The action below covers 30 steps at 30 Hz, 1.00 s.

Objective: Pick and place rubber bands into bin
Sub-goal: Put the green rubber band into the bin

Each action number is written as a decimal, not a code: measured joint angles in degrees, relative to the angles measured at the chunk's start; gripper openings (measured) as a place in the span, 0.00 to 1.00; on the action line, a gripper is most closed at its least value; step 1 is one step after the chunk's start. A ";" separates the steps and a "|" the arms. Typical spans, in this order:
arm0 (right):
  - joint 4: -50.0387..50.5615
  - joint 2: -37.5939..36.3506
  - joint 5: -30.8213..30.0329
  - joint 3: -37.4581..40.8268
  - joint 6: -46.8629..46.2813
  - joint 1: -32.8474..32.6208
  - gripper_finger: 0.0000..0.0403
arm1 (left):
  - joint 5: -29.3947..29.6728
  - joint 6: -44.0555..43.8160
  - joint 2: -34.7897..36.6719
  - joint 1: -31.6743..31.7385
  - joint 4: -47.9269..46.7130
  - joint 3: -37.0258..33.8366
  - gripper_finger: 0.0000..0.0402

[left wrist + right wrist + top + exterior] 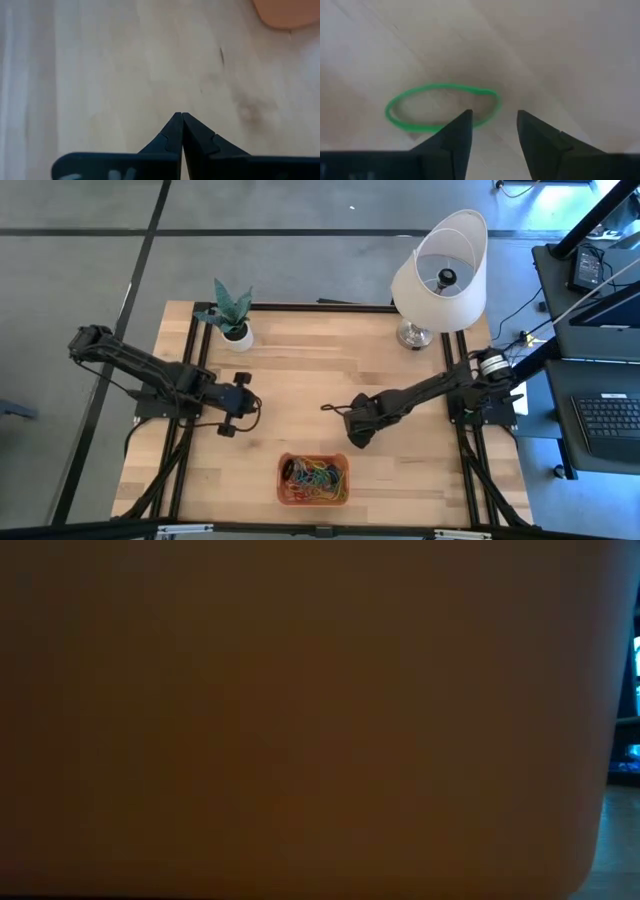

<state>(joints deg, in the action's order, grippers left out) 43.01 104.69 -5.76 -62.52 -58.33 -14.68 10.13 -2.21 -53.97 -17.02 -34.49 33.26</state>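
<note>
We see a green rubber band [442,106] just ahead of our dark right gripper [493,131]; the bin [313,480] is orange; the table [300,370] is pale wood.

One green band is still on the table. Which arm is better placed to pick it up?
The right. Its gripper is open right over the green band, one finger at the loop's edge. The left gripper is shut over bare wood, with only a corner of the bin ahead.

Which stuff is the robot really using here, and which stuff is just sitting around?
For the job:
- green rubber band, lying on the table by the open right gripper
- rubber bands piled in the orange bin

Just sitting there:
- potted plant
- lamp
- left gripper, shut and waiting
</note>
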 joint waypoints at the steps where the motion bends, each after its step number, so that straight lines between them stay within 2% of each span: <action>1: -0.34 0.87 0.33 -0.01 -0.17 0.00 0.39 | -0.71 0.02 0.01 0.00 -0.15 -0.25 0.00; 6: -2.25 3.11 -0.02 -0.22 -2.09 -0.68 0.34 | -2.16 0.04 0.21 0.00 0.96 -1.16 0.01; 8: -2.79 3.12 -0.03 -0.19 -2.23 -1.08 0.27 | -2.18 0.04 0.17 0.00 1.30 -1.16 0.01; 12: -2.27 1.64 -0.09 -0.04 -3.15 -1.77 0.05 | -2.23 -1.44 0.17 0.00 2.24 -1.16 0.00; 13: -2.14 1.05 -0.07 0.08 -3.24 -1.97 0.03 | -2.26 -2.13 0.17 0.00 2.62 -1.17 0.00; 17: -0.44 -3.23 -1.97 0.20 -9.03 -3.37 0.02 | -2.25 -2.96 0.17 0.00 3.47 -1.16 0.01; 23: 1.33 -10.04 -9.93 0.08 -15.04 -6.60 0.01 | -0.15 -3.00 0.15 0.00 4.69 -1.16 0.00; 26: 1.58 -13.01 -12.71 -0.02 -16.16 -8.71 0.01 | -1.06 -3.00 0.15 0.00 5.67 -1.17 0.00; 30: 4.47 -14.32 -17.69 -4.81 -14.67 -11.28 0.00 | -1.19 -3.00 0.15 0.00 7.59 -1.16 0.01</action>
<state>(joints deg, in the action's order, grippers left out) 47.48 90.37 -23.44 -67.33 -73.00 -25.95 8.94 -5.21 -53.82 -17.02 -26.90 32.10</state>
